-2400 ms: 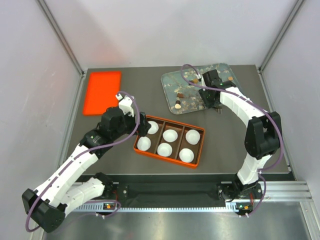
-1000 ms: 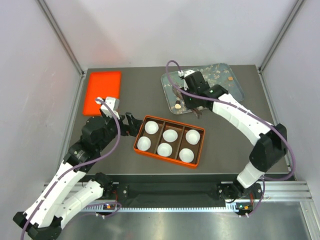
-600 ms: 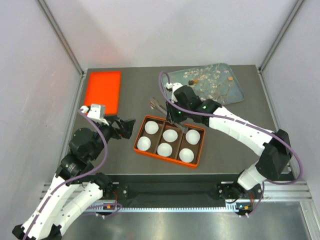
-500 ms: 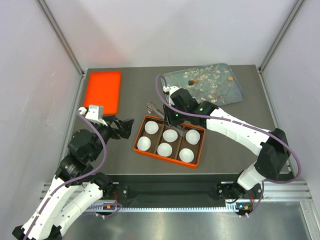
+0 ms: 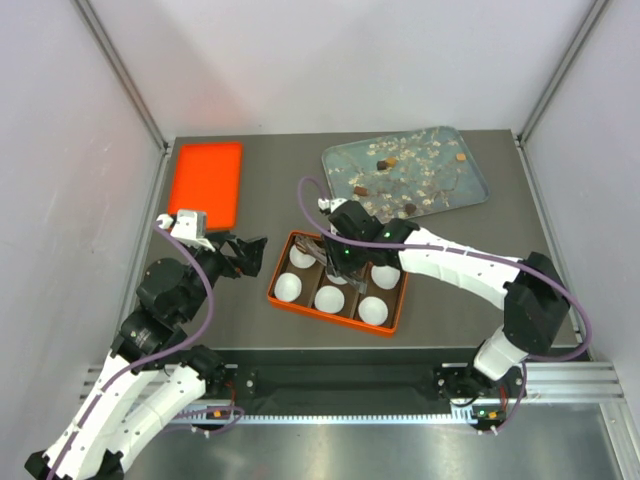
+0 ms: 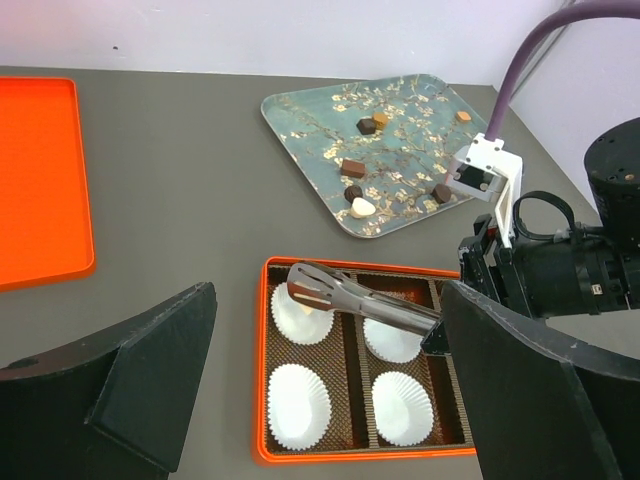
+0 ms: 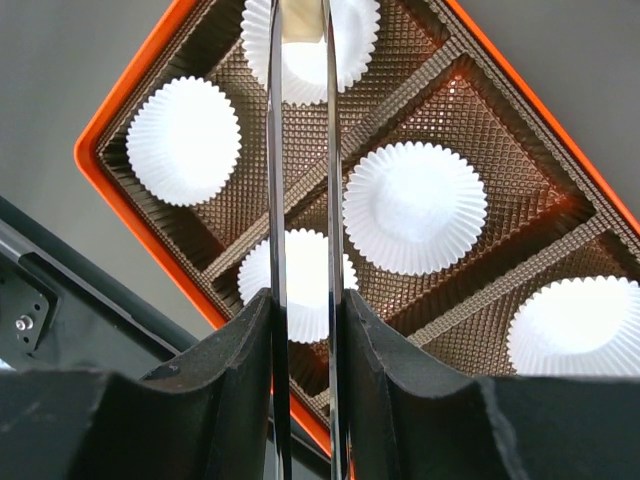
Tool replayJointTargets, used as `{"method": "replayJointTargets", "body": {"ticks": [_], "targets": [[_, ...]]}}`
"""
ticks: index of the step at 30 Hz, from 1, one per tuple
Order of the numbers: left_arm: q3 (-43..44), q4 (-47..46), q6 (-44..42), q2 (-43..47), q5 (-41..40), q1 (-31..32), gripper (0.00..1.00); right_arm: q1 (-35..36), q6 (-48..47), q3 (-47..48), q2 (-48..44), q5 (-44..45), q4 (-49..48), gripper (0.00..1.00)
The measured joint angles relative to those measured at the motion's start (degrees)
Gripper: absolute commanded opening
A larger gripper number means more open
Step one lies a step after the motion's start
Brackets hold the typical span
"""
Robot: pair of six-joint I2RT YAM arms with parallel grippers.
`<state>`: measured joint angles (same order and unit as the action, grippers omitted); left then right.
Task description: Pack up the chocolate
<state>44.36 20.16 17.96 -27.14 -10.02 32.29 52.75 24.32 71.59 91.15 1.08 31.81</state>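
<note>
Top external shows the right gripper (image 5: 340, 258), clamping tongs (image 6: 360, 305), now moved from tray (image 5: 345, 160) to over the box (image 5: 330, 317). The left gripper (image 5: 240, 255) hangs wide. A drop looks next.

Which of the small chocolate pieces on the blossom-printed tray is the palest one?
The cream-coloured rounded piece, near the edge of the blue-green blossom-printed tray that faces the robot, beside a dark round piece; the others are dark, brown or caramel.
</note>
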Motion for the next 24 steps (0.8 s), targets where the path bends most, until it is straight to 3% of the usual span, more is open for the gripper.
{"method": "replayJointTargets", "body": {"ticks": [24], "targets": [[0.0,0.0,0.1,0.0,-1.0,0.0,0.99,1.3,-0.1,0.1,1.4,2.8,0.8,0.35]]}}
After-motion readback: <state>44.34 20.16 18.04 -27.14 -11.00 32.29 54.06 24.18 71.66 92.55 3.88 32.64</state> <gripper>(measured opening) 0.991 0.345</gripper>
